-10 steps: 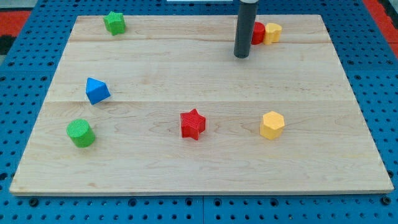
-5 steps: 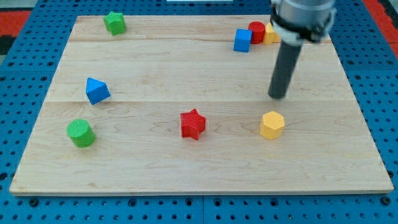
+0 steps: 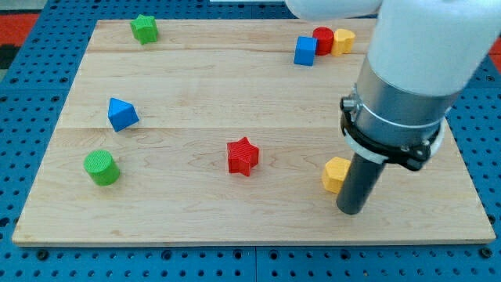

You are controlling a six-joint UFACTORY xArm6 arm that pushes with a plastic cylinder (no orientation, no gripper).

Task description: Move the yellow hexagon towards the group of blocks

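So my tip (image 3: 351,211) has swung down from above the yellow hexagon (image 3: 335,173) to just below it, toward the view's bottom right, touching or nearly so. There's nothing to open or grip with, it's a bare rod. The hexagon looks nudged slightly down the view. Looks like a decent spot for shoving it up the wooden board (image 3: 196,78) toward the blue cube (image 3: 305,50), red cylinder (image 3: 322,39) and yellow block (image 3: 342,41) at the top.

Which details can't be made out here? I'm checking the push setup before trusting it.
- Yellow hexagon: its right part is hidden behind my rod, so contact with my tip is unclear.
- Yellow block at the view's top: shape too small to tell, partly behind the red block.
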